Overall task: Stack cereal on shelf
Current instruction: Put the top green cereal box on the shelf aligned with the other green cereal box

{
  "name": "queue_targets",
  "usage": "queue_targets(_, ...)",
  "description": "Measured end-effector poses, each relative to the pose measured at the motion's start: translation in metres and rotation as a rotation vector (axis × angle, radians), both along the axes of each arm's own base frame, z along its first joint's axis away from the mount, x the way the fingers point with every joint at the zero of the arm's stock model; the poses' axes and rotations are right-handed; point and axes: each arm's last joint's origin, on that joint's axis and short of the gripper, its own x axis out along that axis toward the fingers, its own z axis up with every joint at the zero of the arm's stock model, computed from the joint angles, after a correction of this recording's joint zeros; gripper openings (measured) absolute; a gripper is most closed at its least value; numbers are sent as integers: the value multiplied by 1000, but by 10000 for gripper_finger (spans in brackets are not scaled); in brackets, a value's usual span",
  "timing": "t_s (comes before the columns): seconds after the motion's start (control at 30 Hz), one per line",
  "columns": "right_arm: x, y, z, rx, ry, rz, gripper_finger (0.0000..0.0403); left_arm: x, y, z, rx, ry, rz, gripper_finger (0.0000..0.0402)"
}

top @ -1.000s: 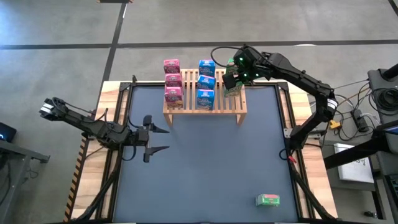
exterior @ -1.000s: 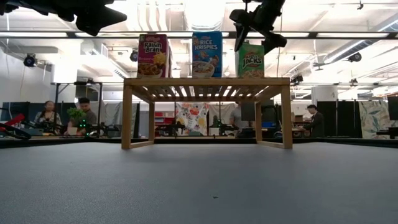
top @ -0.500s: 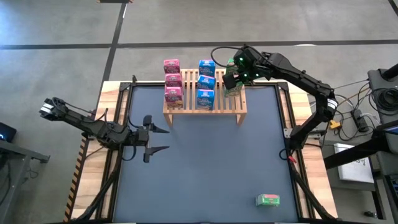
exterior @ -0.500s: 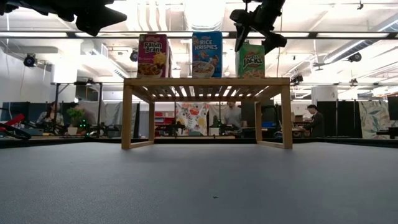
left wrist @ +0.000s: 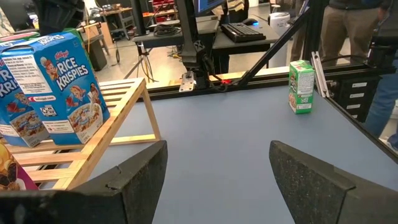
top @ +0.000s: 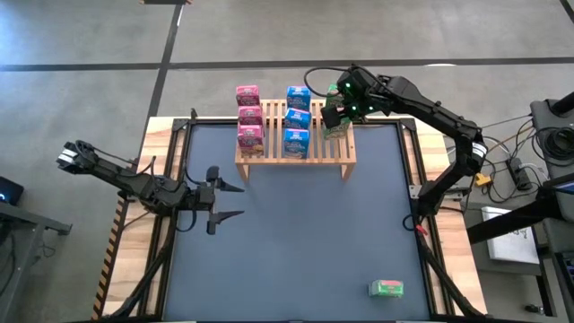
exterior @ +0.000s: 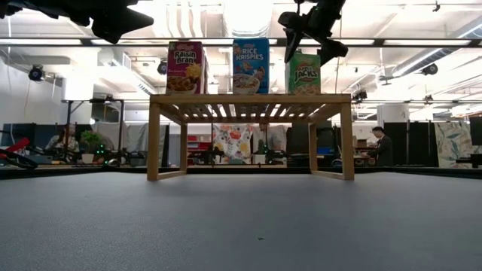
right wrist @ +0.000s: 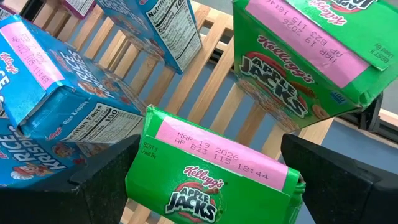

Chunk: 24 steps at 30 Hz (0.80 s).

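Right gripper [top: 334,115] sits over the far right corner of the shelf [top: 318,151], fingers spread either side of a green Apple Jacks box [right wrist: 214,177]; from the wrist view we think the pads aren't pressing it, but can't be sure. A second green box [right wrist: 305,59] stands just behind it on the slats. We see three pink boxes [top: 248,117] in a row on the left of the shelf and three blue boxes [top: 297,118] in the middle row. One more green box [top: 387,288] stands on the table [top: 296,242], near edge, well apart from the shelf. Left gripper [top: 218,200] hangs over the table's left side, fingers apart, holding nothing.
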Motion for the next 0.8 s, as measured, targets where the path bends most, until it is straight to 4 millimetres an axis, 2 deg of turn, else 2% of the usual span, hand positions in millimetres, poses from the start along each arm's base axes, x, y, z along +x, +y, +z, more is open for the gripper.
queue_targets(0.37,0,0,0,0,-2,-1,353,0,0,0,0,0,0,265)
queue_targets(0.8,0,0,0,-11,1,13,359,0,0,0,0,0,0,265)
